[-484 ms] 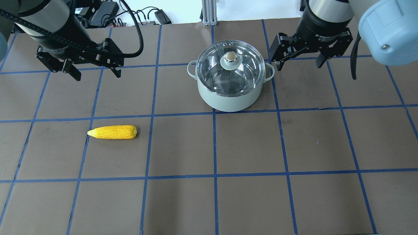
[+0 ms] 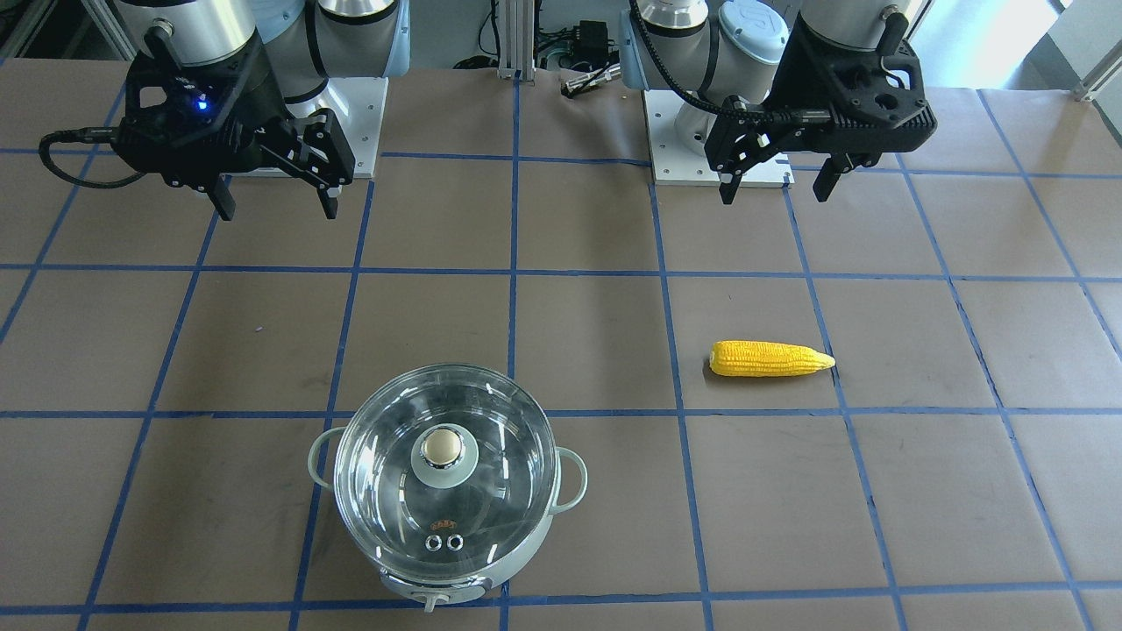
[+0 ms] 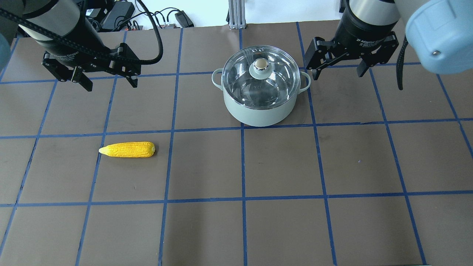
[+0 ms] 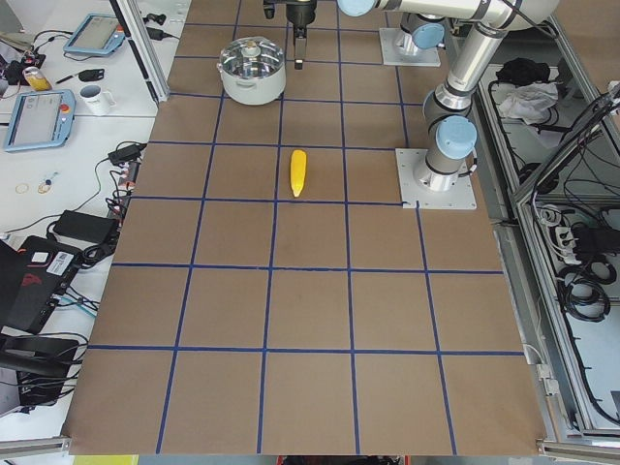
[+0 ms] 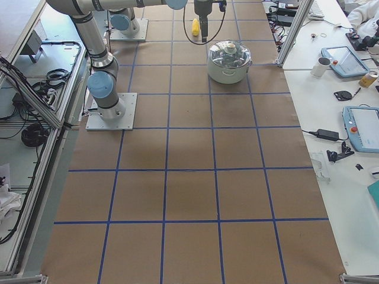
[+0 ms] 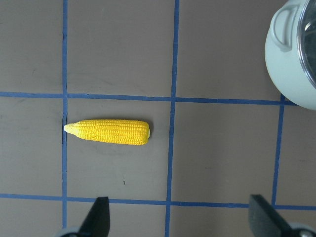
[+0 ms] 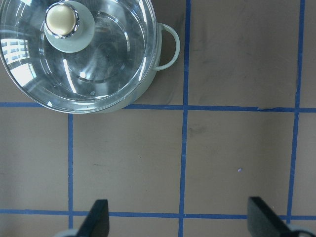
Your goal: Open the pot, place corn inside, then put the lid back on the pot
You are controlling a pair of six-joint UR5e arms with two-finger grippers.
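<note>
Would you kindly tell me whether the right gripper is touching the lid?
Apart. The right wrist view shows bare table between the open right gripper and the lid.

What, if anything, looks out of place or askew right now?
Nothing stands out: lid seated squarely on the upright pot, corn lying whole apart from it, left end effector and right end effector open and empty.

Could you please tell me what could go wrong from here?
The lid offers only a small round knob; the right gripper, open beside the pot, might slip off it or drag the pot. The corn lies loose; the left gripper might roll it when closing.
</note>
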